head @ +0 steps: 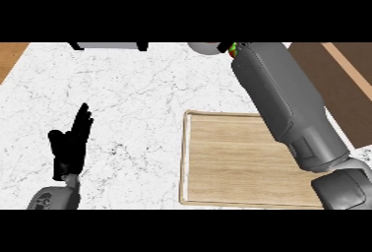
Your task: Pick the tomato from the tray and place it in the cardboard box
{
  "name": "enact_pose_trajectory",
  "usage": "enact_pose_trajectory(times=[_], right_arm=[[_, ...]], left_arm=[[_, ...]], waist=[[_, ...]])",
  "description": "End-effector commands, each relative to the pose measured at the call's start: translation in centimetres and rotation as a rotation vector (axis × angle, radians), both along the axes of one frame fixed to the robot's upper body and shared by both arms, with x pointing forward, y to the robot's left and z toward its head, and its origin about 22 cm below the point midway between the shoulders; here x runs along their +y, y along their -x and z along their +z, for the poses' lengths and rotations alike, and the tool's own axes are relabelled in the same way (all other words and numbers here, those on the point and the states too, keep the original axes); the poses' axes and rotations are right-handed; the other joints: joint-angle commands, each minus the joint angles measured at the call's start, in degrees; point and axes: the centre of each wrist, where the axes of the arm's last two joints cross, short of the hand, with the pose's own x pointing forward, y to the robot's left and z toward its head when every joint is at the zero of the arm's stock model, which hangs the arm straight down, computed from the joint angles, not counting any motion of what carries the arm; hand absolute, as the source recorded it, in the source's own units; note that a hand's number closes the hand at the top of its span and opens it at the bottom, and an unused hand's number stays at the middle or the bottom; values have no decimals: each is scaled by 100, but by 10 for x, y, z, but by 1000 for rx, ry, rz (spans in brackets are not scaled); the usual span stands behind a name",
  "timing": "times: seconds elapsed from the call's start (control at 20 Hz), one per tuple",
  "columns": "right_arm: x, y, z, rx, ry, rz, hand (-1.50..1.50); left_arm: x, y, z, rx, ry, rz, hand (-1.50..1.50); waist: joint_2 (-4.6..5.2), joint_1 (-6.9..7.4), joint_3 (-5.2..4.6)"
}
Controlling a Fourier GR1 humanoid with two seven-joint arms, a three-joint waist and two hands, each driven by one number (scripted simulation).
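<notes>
Black and matte at the lower left: left hand (pixel 70 147), held upright, fingers straight and close together, thumb set apart to the side, touching nothing. Under and around it, white marble counter (pixel 145 83) with fine grey veins. Just to the right of that hand, a rectangular wooden tray (pixel 184 157), pale plank grain, raised lighter rim, rounded corners, bare where it shows. Across the tray's right side, smooth grey right forearm (pixel 287 98), slanting up to the top edge. Right hand hidden there; cannot tell how its fingers stand. At the forearm's far end, past the tray's far rim, a sliver of red and green: tomato (pixel 232 48), mostly out of sight. Farther right of the forearm, a dark brown surface (pixel 316 61) with a tan strip.
</notes>
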Motion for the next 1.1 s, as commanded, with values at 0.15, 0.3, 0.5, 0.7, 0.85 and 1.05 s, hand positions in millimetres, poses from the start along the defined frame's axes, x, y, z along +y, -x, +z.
enact_pose_trajectory(times=[0.15, 0.3, 0.5, 0.7, 0.85, 1.05], right_arm=[[-4, 3, 52, -147, 8, -142, 150], [-20, 3, 78, -128, 75, -196, 150], [-62, -1, 77, -154, 141, -222, 150], [-107, -6, 69, -223, 116, -271, 150], [-143, -3, 57, -230, 96, -253, 150], [-180, 7, 41, -264, 62, -254, 150]], left_arm=[[12, 6, -5, 7, -8, 34, 0], [3, 17, -8, 27, 1, 21, 0], [10, 12, -6, 15, 13, 22, 0], [2, -5, -10, 3, 11, 17, 0], [8, 8, 1, 3, 13, 15, 0], [-7, 13, -24, 2, -1, 18, 0]], waist=[[-27, -114, 0], [-55, -136, 2], [-27, -134, 0], [20, -97, 0], [2, -55, 5], [-5, -144, 3]])
